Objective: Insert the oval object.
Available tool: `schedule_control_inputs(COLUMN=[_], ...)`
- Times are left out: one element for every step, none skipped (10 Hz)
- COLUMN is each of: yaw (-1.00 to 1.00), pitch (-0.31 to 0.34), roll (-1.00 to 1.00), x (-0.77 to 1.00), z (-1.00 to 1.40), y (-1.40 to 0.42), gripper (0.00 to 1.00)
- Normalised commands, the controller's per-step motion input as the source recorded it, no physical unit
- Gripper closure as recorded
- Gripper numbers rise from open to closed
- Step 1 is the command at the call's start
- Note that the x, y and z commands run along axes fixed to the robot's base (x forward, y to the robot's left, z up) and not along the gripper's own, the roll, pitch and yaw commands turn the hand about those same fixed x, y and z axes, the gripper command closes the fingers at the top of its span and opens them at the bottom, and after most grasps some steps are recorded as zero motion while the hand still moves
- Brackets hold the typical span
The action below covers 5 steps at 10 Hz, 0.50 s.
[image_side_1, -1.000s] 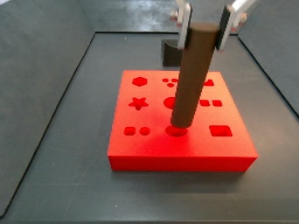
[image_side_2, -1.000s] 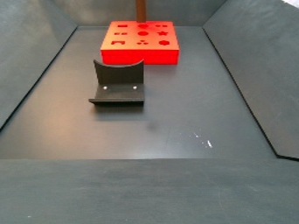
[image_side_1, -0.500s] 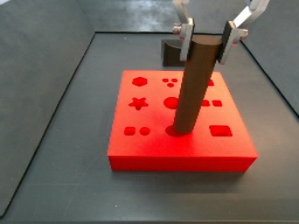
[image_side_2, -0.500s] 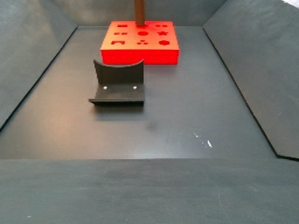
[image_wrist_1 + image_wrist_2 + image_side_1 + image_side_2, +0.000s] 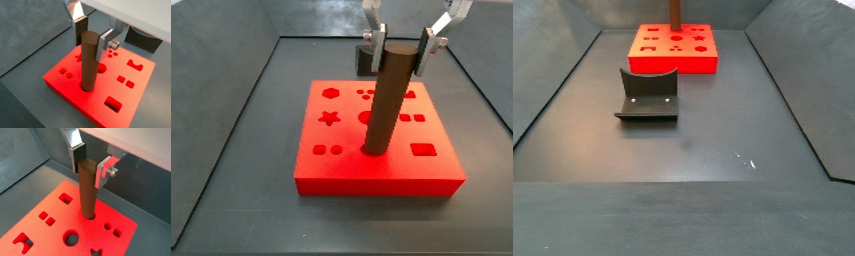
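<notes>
1. Up close in both wrist views, the gripper (image 5: 91, 31) straddles the top of the oval object (image 5: 88, 61), its silver fingers (image 5: 107, 170) closed against it on each side; from the far side view only the peg's lower stretch (image 5: 675, 12) shows, probably cut off by the frame edge.
2. Against a second ago, the gripper (image 5: 409, 35) has kept its hold and hardly moved, and the peg still stands between its fingers.
3. The peg stands upright in a hole of the red block (image 5: 331, 170), near its front edge; the star, hexagon and square holes sit open.
4. The fixture (image 5: 648, 95) stands apart, nearer the camera.
</notes>
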Motion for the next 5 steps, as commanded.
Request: schedule_control_inputs(yaw=[0.15,0.21,0.02,0.06,0.05], pitch=[0.0,0.0,0.0,0.0,0.0], roll=[0.06,0.03,0.0,0.0,0.0], x=[0.0,-0.01,-0.01,-0.05,-0.05], z=[-0.2,-0.23,-0.09,-0.1,-0.07], y=[0.0,0.0,0.0,-0.03,0.0], gripper=[1.0,1.0,1.0,1.0,1.0])
